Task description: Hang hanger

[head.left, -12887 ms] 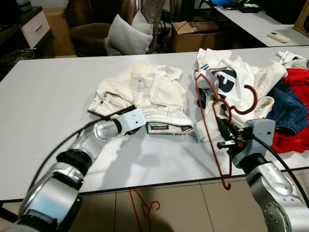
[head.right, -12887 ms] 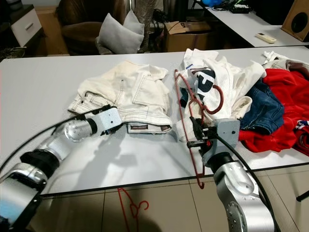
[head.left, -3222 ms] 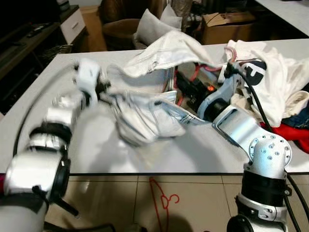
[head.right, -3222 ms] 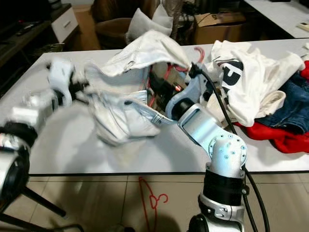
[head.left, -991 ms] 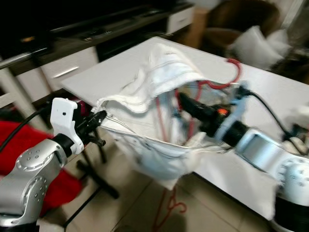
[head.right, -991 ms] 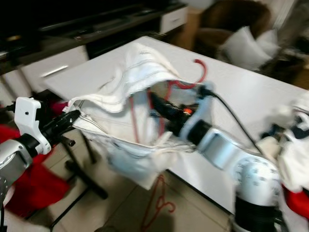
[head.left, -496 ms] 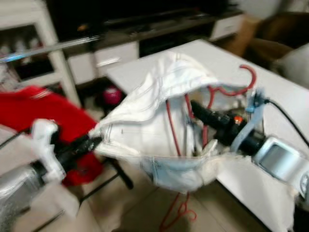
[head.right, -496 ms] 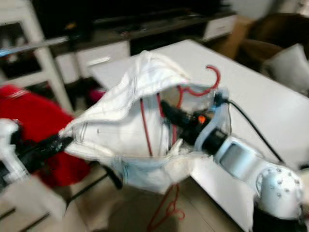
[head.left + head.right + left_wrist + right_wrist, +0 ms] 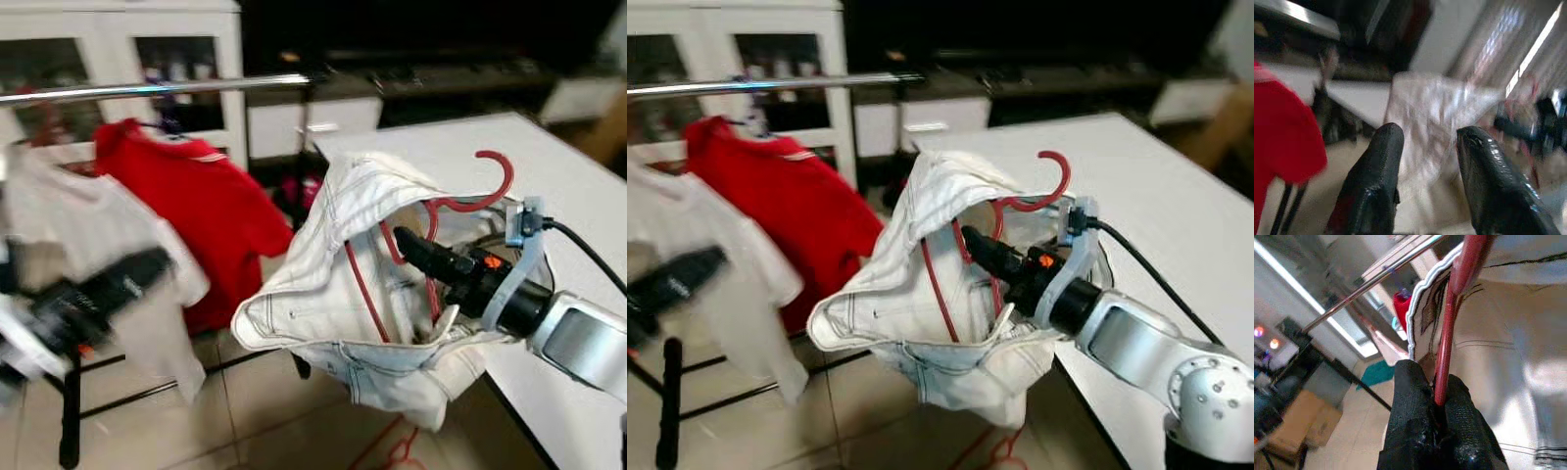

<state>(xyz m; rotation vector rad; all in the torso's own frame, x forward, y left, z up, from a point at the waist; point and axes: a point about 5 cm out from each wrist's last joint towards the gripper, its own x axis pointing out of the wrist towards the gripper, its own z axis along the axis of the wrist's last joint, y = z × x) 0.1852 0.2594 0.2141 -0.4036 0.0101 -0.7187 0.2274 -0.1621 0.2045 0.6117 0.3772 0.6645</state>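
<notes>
White cabinets stand behind a steel clothes rail in your left eye view, with a red shirt and a white shirt already hanging on it. Your right claw carries the red hanger with the cream trousers draped over it, held out beside the counter and well short of the rail. Your left claw is a dark blur low beside the white shirt.

From the right eye view, the hook points up and is free, so the loading looks done; what is left, by my judgement, is carrying it over and hooking it on the rail.

Your left wrist view has the two fingers spread wide with nothing between them, the trousers ahead.

Your right wrist view shows the fingers pinched tight on the hanger's red wire, rail beyond.

No brand or writing is readable anywhere.
</notes>
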